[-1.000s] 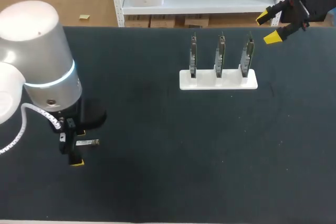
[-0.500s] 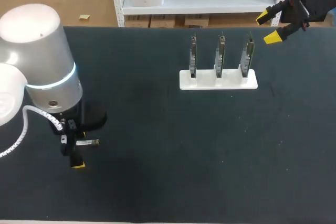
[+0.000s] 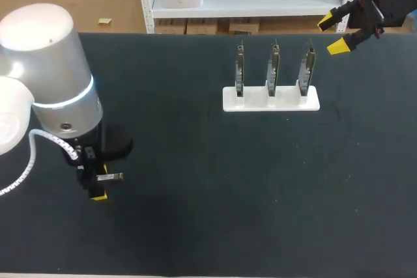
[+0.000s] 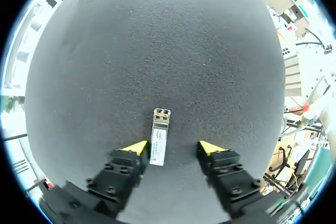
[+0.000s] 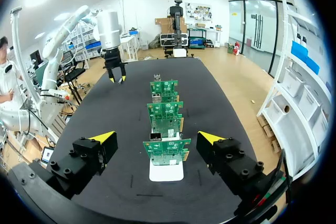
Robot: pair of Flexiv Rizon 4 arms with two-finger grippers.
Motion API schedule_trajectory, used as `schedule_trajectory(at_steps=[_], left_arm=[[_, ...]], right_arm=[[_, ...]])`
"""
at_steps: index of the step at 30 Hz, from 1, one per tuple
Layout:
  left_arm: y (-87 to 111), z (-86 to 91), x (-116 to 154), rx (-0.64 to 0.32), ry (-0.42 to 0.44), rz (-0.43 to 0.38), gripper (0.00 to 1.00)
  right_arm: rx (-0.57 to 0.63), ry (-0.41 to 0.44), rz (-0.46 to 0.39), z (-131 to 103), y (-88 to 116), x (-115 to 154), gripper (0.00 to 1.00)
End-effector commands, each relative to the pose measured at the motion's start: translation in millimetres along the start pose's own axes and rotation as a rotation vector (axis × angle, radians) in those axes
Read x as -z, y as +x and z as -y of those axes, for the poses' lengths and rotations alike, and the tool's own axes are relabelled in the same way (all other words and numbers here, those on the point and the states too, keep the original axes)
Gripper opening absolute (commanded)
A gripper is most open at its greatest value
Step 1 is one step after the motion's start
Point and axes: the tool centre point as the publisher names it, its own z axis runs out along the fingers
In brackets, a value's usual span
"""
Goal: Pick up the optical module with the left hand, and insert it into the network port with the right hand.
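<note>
- The dark worktop [image 3: 195,226] is set with a white stand [image 3: 271,99] of three upright port boards towards its far side.
- The right pincer [image 3: 333,34] is held spread near the far right edge, well apart from the module.
- The left pincer [image 4: 173,148] is held spread, low over the worktop.
- The optical module [image 4: 158,137] is laid flat between its fingers, just beside one. Its long axis is run ahead, with the open end pointed away.

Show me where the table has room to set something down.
Bare mat spans the middle, between the optical module and the white stand, and in front of the stand. It is crowded only at the left gripper, around the module.
</note>
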Motion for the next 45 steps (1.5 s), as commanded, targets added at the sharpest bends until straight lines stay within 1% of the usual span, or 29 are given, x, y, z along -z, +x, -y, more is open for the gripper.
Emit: schedule_trajectory(at_steps=[1,12,17,21,25,29,32,33,35,37,38,40,42,43,44,45], left_arm=[[0.0,-2.0,-7,-0.004,0.007,-0.002,0.00],[-0.4,-6.9,-7,-0.005,0.005,-0.005,0.00],[-3.6,-13.0,-2,-0.001,-0.012,-0.010,0.00],[-6.7,-22.1,6,0.002,-0.045,-0.008,0.00],[-9.3,-35.4,17,0.022,-0.090,0.012,0.00],[-16.2,-48.1,32,0.029,-0.130,0.038,0.00],[-20.8,-59.8,43,0.063,-0.153,0.102,0.00],[-22.4,-64.4,48,0.083,-0.162,0.135,0.00],[-25.5,-75.3,61,0.137,-0.186,0.228,0.00],[-28.1,-88.3,76,0.211,-0.214,0.359,0.00],[-27.6,-95.2,82,0.235,-0.235,0.390,0.00],[-28.9,-110.6,100,0.297,-0.276,0.496,0.00],[-31.5,-125.9,119,0.327,-0.326,0.556,0.00],[-33.4,-134.3,129,0.353,-0.339,0.646,0.00],[-34.3,-142.4,138,0.372,-0.364,0.675,0.00],[-38.4,-150.7,145,0.369,-0.390,0.655,0.00]], right_arm=[[0.000,0.004,-0.001,-2,0,0,1.00],[0.000,0.004,-0.001,-2,0,0,1.00],[0.000,0.004,-0.001,-2,0,0,1.00],[0.000,0.004,-0.001,-2,0,0,1.00],[0.000,0.004,-0.001,-2,0,0,1.00],[0.000,0.004,-0.001,-2,0,0,1.00],[0.000,0.004,-0.001,-2,0,0,1.00],[0.000,0.004,-0.001,-2,0,0,1.00],[0.000,0.004,-0.001,-2,0,0,1.00],[0.000,0.004,-0.001,-2,0,0,1.00],[0.000,0.004,-0.001,-2,0,0,1.00],[0.000,0.004,-0.001,-2,0,0,1.00],[0.000,0.004,-0.001,-2,0,0,1.00],[0.000,0.004,-0.001,-2,0,0,1.00],[0.000,0.004,-0.001,-2,0,0,1.00],[0.000,0.004,-0.001,-2,0,0,1.00]])
